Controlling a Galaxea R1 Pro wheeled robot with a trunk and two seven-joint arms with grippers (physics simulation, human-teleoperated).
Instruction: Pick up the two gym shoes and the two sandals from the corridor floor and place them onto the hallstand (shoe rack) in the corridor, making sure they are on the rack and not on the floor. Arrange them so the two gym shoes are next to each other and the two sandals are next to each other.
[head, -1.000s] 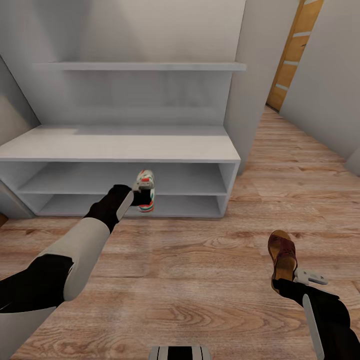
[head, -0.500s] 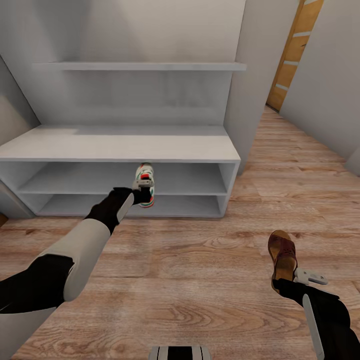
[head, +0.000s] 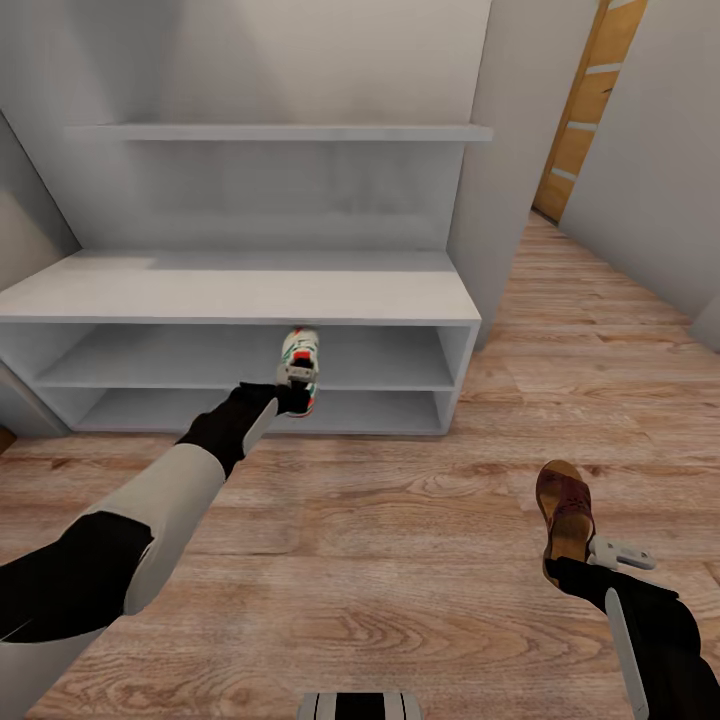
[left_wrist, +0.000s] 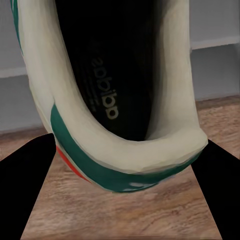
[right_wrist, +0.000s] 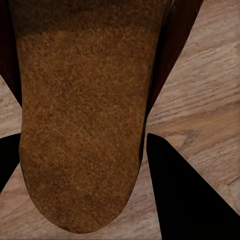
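Corridor floor (head: 400, 560): light wood planks, running up to the hallstand.

Hallstand (head: 240, 285): grey low unit against the wall, two open shelves below its top, one wall shelf (head: 280, 132) above.

Left gripper (head: 292, 383): clamped on the heel of a gym shoe (head: 300, 365), carried clear of the floor in front of the unit's open shelves, toe pointing in. In the left wrist view the heel collar (left_wrist: 125, 150) sits between both fingers.

Right gripper (head: 590, 560): closed on the heel of a sandal (head: 563, 505), low over the planks, well apart from the unit. The right wrist view shows the tan footbed (right_wrist: 80, 125) between the fingers.
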